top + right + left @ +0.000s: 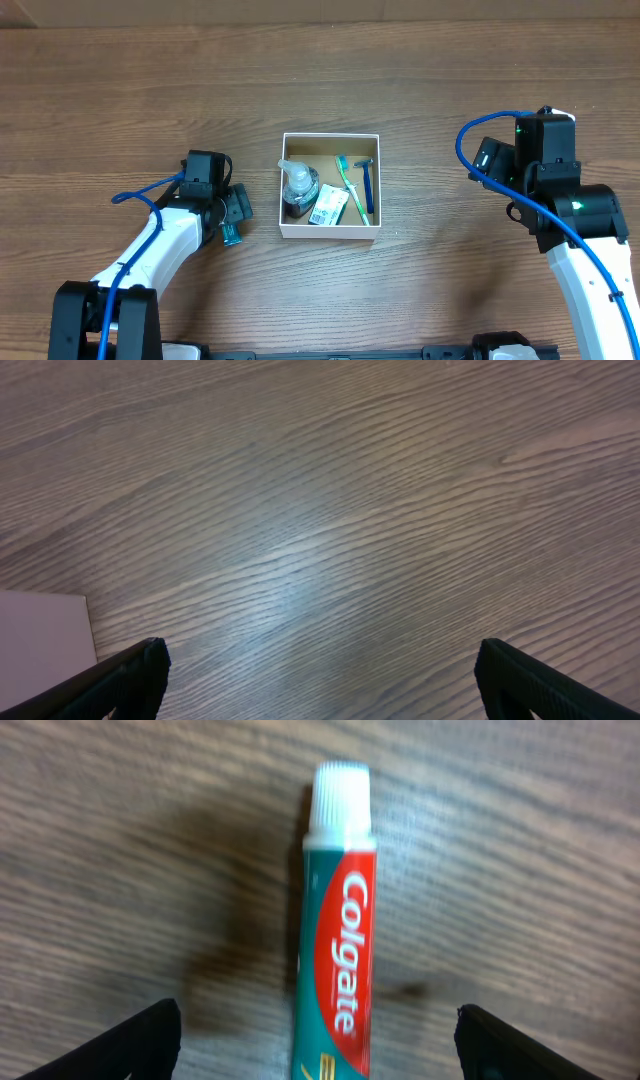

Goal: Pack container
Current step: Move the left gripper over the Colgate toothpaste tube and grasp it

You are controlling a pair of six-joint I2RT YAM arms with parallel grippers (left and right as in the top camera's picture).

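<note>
The container (330, 136) is a small white-walled box with a brown inside at the table's middle. It holds a clear bottle (298, 185), a white packet (328, 207), a green toothbrush (351, 186) and a blue razor (367, 186). A teal and red Colgate toothpaste tube (338, 920) lies on the table left of the box, white cap away from the wrist. My left gripper (320, 1020) is open, one finger on each side of the tube; overhead it hides most of the tube (231, 236). My right gripper (320, 660) is open and empty over bare wood right of the box.
The wood-grain table (450, 80) fills every view. A white corner of the container (40, 630) shows at the lower left of the right wrist view. The right arm (560, 200) stands at the right side, the left arm (160, 240) at the lower left.
</note>
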